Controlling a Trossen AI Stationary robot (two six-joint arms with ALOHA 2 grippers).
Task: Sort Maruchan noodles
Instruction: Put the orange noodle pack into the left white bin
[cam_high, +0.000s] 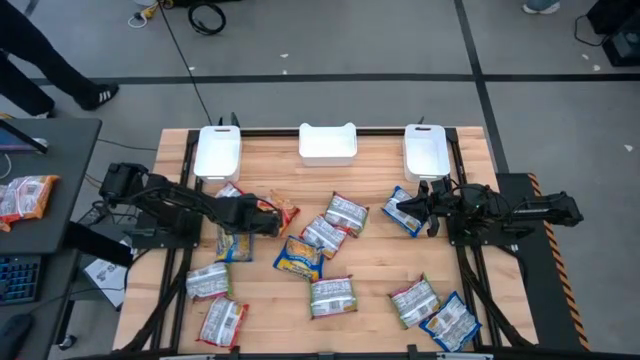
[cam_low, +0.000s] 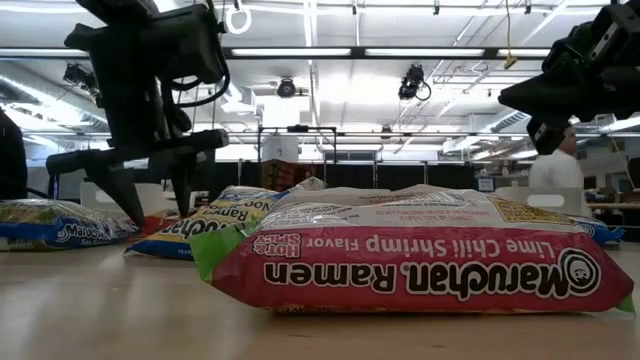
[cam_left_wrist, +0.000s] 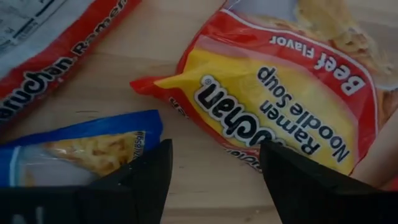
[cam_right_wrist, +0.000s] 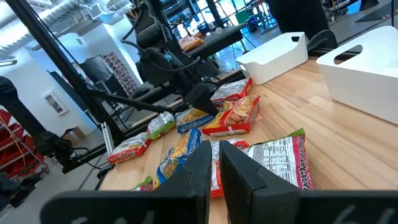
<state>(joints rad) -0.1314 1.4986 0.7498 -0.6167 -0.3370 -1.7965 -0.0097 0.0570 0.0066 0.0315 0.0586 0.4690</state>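
Two grippers are over my worktop. Nearest its front edge lie scattered Maruchan noodles (cam_high: 331, 296). Toward the left edge my left gripper (cam_left_wrist: 214, 168) hangs with fingers spread – nothing held – just above the red beef packet (cam_left_wrist: 280, 93). Near the right edge my right gripper (cam_right_wrist: 214, 171) is clenched, empty.

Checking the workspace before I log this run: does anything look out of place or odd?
Yes: one ramen packet lies off the table, on the dark desk at the left, apart from the packets scattered on the wood. All three white bins look empty. The left end effector hangs open over a red-orange beef packet.
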